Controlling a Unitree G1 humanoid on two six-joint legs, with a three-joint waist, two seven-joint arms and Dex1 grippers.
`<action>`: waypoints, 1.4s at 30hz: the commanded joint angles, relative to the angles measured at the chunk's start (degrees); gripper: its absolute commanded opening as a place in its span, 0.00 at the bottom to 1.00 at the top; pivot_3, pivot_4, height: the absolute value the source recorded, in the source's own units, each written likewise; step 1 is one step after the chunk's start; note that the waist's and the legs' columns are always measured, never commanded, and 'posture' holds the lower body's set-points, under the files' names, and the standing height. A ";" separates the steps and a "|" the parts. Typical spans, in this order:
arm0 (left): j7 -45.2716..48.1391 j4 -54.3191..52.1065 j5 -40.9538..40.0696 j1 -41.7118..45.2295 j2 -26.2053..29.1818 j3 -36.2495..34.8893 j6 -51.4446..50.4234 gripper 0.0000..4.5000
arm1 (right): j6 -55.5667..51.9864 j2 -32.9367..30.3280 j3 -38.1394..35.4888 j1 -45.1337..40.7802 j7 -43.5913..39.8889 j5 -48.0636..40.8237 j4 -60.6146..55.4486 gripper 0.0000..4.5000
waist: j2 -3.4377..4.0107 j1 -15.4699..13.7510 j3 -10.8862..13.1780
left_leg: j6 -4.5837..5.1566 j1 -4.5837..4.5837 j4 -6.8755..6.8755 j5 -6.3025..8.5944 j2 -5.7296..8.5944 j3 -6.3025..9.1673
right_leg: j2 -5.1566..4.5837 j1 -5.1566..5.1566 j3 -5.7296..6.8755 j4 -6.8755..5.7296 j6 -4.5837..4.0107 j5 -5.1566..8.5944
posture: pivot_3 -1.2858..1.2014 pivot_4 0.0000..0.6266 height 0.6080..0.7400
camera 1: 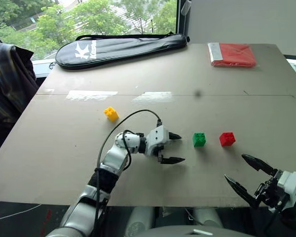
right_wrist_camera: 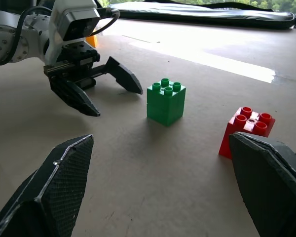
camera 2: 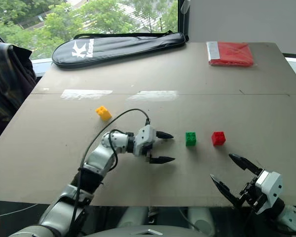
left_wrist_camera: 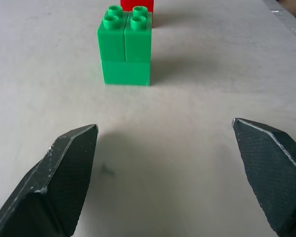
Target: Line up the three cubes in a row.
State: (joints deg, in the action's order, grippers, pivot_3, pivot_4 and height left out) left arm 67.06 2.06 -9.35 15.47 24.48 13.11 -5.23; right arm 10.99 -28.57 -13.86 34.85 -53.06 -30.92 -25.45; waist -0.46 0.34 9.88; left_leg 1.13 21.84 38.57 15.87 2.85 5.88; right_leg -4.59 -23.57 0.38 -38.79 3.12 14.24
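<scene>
We find the green cube [camera 1: 199, 139] standing on the table [camera 1: 64, 148] just right of frame centre in the left eye view, with the red cube [camera 1: 227, 138] near it on its right, the two apart and roughly level with each other. The yellow cube [camera 1: 111, 114] sits well apart from them, left of centre and slightly higher in the frame, turned askew to the other two.

The left gripper [camera 1: 175, 147] lies at centre frame, pointing toward the green cube with its jaws spread wide and nothing between them; a gap of bare table separates its fingertips [left_wrist_camera: 71, 163] from the cube. The right gripper [camera 1: 249, 174] hangs at the lower right of the frame, jaws likewise spread and empty, short of the red cube.

As to containers, we note a long black zipped racket bag [camera 1: 118, 49] along the table's far edge at upper left, closed, its contents not visible. A flat red folded packet [camera 1: 232, 54] lies at upper right.
</scene>
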 commanded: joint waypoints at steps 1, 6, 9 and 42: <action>-7.22 -9.62 -2.48 -5.56 0.02 -5.43 -1.90 0.99 | -1.01 -0.83 0.42 -0.52 -1.29 -2.29 -2.61 1.00 | 0.00 -0.65 0.01 | 0.00 0.01 0.03 0.00 0.00 -0.01 | -0.05 0.01 -0.01 0.05 -0.03 -0.02 | 0.52 0.24 0.70; -29.40 -17.46 -0.54 -16.18 -7.41 -16.56 -3.26 0.99 | -3.07 -1.58 2.40 -3.68 -1.87 -3.35 -3.44 1.00 | -0.02 -1.41 0.02 | 0.01 0.09 0.05 0.00 0.04 -0.01 | -0.14 0.02 0.02 0.26 0.02 0.02 | 0.52 0.24 0.70; -39.65 -18.55 3.21 -18.08 -11.03 -19.54 -2.89 0.99 | -4.54 -2.02 3.15 -5.61 -1.86 -3.93 -4.13 1.00 | -0.06 -1.55 0.03 | 0.01 0.11 0.05 0.00 0.05 0.01 | -0.17 0.02 0.09 0.29 0.06 -0.02 | 0.52 0.24 0.70; -29.41 38.50 2.26 11.27 2.29 -22.21 13.83 0.88 | -5.27 -1.54 2.69 -7.71 -1.70 -3.18 -4.32 1.00 | 0.21 -1.30 -0.31 | -0.22 -0.13 0.07 -0.16 0.04 0.00 | 0.17 0.07 0.30 -0.08 0.01 -0.09 | 0.52 0.24 0.70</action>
State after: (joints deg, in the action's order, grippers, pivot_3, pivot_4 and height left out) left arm 34.19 36.31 -5.91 26.32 26.29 -9.14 8.69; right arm 4.59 -30.05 -9.96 27.13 -54.65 -33.91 -27.69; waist -0.25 -0.96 9.57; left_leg 0.91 21.71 38.64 15.71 2.88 5.87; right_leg -4.35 -23.49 0.69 -38.88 3.13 14.15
